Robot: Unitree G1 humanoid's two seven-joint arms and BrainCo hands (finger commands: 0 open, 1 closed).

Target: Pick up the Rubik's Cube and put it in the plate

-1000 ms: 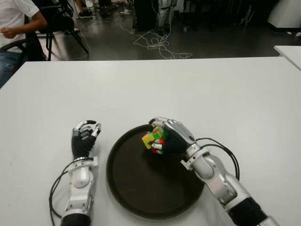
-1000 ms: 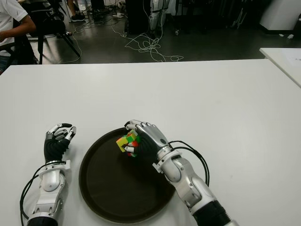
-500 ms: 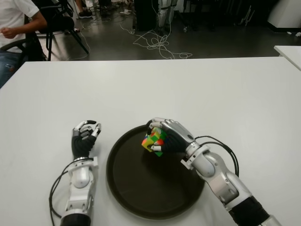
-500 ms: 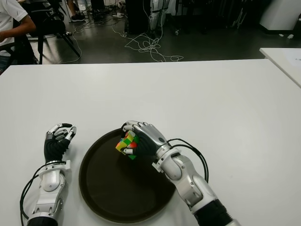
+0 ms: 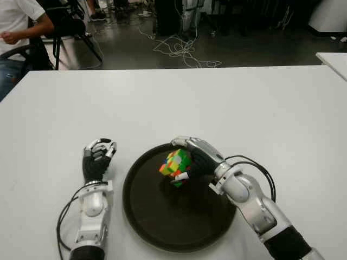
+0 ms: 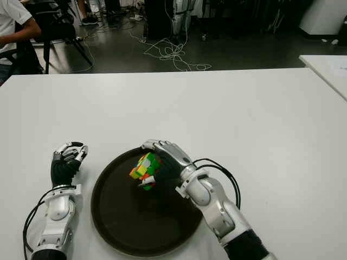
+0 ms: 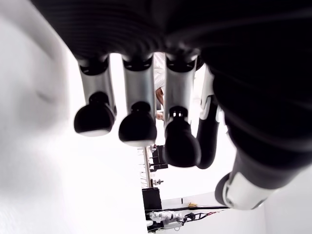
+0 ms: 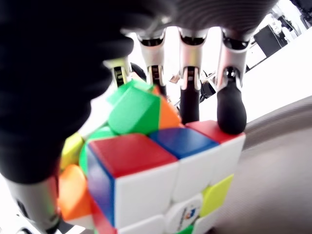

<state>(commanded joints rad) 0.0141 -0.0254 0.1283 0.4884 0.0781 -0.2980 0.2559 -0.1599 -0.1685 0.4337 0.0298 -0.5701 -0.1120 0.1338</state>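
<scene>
The Rubik's Cube (image 5: 173,163) hangs tilted just above the back part of the dark round plate (image 5: 162,216). My right hand (image 5: 186,158) reaches over it from the right, fingers across its top and thumb under its near side, letting go of it. The right wrist view shows the Rubik's Cube (image 8: 161,175) up close with one of the fingertips (image 8: 230,109) pressing its far edge. I cannot tell whether the cube touches the plate. To the left of the plate, my left hand (image 5: 98,155) shows on the white table (image 5: 244,103), its fingers (image 7: 138,126) curled around nothing.
A black cable (image 5: 259,169) loops beside my right wrist. A seated person (image 5: 16,27) and a chair are beyond the table's far left corner. Cables (image 5: 181,51) lie on the floor behind. A second table (image 5: 333,59) shows at the right edge.
The cube has tipped forward out of my right palm and shifted slightly left and down toward the plate. The right fingers have loosened and straightened. The left hand has not moved.
</scene>
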